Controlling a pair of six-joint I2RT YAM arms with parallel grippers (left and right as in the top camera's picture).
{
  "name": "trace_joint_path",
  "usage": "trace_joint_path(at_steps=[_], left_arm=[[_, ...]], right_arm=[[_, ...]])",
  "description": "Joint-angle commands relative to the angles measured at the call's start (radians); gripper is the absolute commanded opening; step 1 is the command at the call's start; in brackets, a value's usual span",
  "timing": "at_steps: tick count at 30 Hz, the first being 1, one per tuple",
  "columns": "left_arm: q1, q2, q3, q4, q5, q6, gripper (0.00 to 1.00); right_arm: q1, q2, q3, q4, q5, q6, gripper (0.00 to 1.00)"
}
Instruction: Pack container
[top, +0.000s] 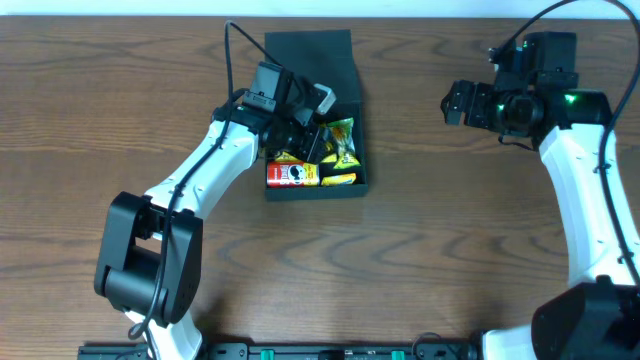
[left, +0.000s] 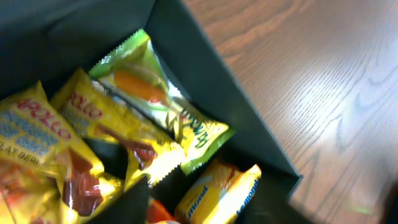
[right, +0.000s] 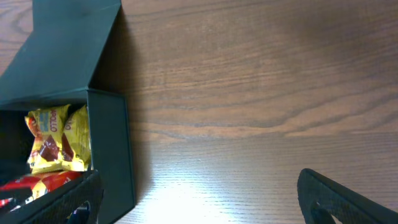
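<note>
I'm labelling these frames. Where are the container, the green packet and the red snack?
container (top: 308, 52), overhead view, on its open lid flap.
green packet (left: 158, 99), left wrist view, its middle.
red snack (top: 285, 173), overhead view, its red part.

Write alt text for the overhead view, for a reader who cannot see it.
A dark square container sits mid-table with its lid flapped open, holding yellow, green and red snack packets, and the left gripper reaches down into it. The right gripper hovers open above the wooden table, well clear of the box.
</note>
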Motion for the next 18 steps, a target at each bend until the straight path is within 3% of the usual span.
trace_joint_path(at_steps=[1,4,9,18], left_arm=[[0.001,-0.038,0.014,-0.030,-0.072,-0.039,0.06],[0.008,-0.040,0.014,-0.040,-0.204,-0.131,0.06],[0.022,-0.059,0.014,-0.047,-0.476,-0.400,0.06],[0.012,-0.127,0.014,-0.089,-0.636,-0.539,0.06]], right_arm=[[0.008,-0.001,-0.002,-0.001,0.003,-0.008,0.99],[0.008,-0.001,-0.002,0.002,0.003,-0.008,1.00],[0.008,-0.001,-0.002,0.013,0.003,-0.008,0.99],[0.008,-0.001,-0.002,0.025,0.003,-0.008,0.99]])
